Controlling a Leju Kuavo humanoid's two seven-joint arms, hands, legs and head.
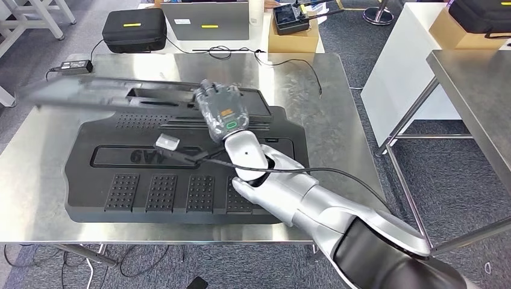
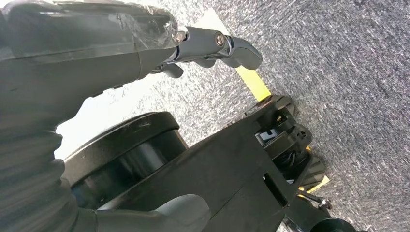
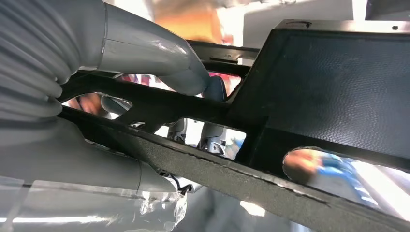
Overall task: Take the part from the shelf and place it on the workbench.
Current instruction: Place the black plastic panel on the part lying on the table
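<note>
My right hand reaches over the steel workbench and grips a long, flat black part by one end. The part stretches away to the left, blurred, just above a large black moulded panel that lies flat on the bench. In the right wrist view the thumb lies across a bar of the black part, with the other fingers under it. The left hand hangs over grey carpet with its fingers stretched out and nothing in it.
Behind the bench are a black case, a grey box and a cardboard box with a controller. A power adapter lies at the bench's far left corner. A second steel table and a white cabinet stand to the right.
</note>
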